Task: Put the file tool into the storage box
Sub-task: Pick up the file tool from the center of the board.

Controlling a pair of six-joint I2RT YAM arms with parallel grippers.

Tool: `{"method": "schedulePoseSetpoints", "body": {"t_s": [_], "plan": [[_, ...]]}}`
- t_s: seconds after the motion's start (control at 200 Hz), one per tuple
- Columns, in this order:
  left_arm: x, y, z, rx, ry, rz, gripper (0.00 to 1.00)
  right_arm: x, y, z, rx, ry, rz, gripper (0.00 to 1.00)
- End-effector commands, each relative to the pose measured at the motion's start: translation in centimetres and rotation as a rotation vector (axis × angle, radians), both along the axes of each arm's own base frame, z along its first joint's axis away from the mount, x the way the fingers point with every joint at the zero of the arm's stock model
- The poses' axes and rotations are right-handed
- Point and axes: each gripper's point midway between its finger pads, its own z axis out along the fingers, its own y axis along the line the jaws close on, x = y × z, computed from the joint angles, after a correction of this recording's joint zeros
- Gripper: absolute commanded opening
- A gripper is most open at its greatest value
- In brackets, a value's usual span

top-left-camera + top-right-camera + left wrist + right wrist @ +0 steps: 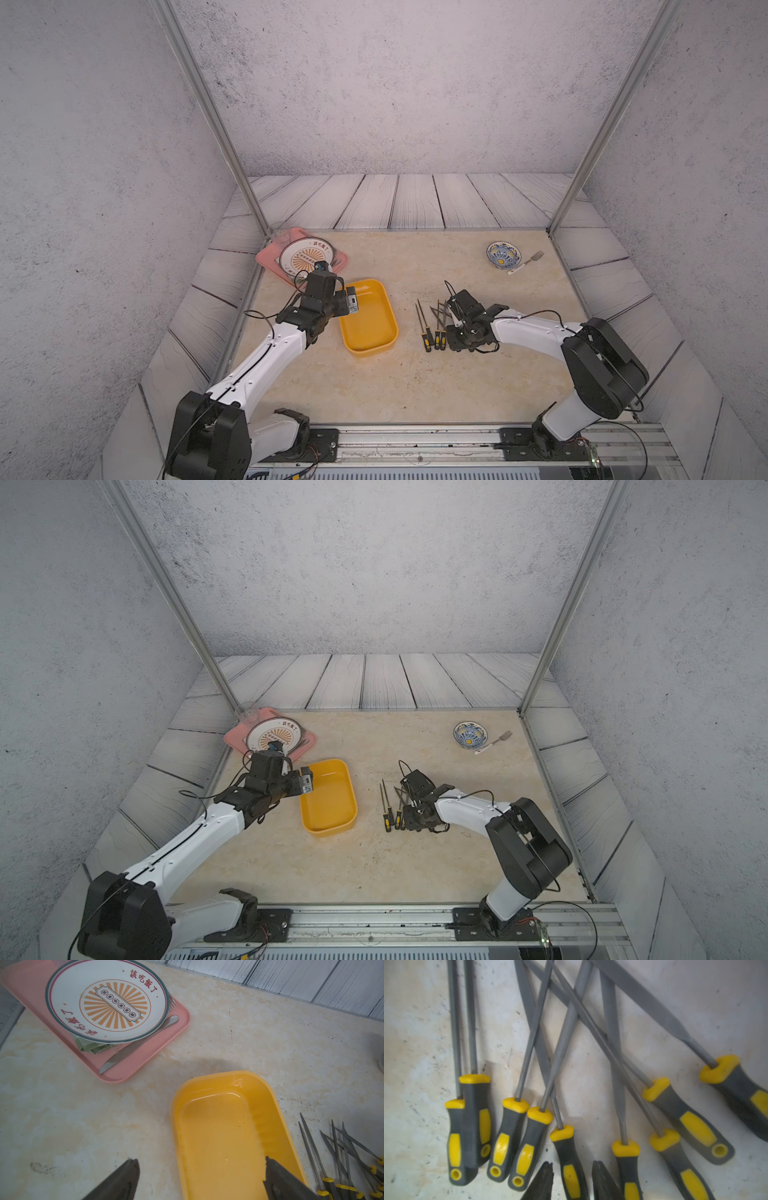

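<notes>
Several file tools (436, 328) (395, 808) with grey and yellow handles lie fanned on the table, right of the yellow storage box (370, 320) (328, 800). The box is empty in the left wrist view (224, 1136). My right gripper (572, 1164) (451, 337) is low over the handles. Its fingers flank one file's handle (566, 1147) with narrow gaps on both sides. My left gripper (200, 1159) (349, 303) hangs wide open and empty above the box's left rim.
A pink tray (266, 257) (145, 1059) with a plate (106, 999), a knife (137, 1045) and a fork sits at the back left. A blue patterned bowl (503, 254) and a fork (528, 262) lie at the back right. Metal posts stand at both back corners.
</notes>
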Motion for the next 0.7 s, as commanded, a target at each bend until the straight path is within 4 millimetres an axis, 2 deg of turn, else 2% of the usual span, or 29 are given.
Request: {"method": "schedulePoseSetpoints", "body": {"t_s": [0.0, 0.12, 0.21, 0.3, 0.491, 0.696], "plan": [[-0.2, -0.1, 0.8, 0.002, -0.016, -0.007, 0.98, -1.2, -1.0, -1.5, -0.061, 0.032, -0.008, 0.36], [-0.2, -0.3, 1.0, -0.009, -0.018, -0.010, 0.98, -1.5, -1.4, -2.2, -0.071, 0.032, -0.039, 0.27], [-0.3, -0.5, 1.2, -0.022, -0.020, -0.018, 0.98, -1.5, -1.7, -2.3, -0.082, 0.028, -0.055, 0.14], [-0.3, -0.8, 1.4, -0.033, -0.028, -0.033, 0.98, -1.0, -1.9, -1.7, -0.096, 0.008, -0.065, 0.06], [-0.3, -1.0, 1.3, -0.034, -0.027, -0.037, 0.98, 1.3, -1.3, 1.3, -0.114, -0.075, -0.038, 0.04], [-0.3, -1.1, 1.3, -0.036, -0.030, -0.041, 0.99, 3.2, 1.5, 5.8, 0.002, -0.154, 0.016, 0.05]]}}
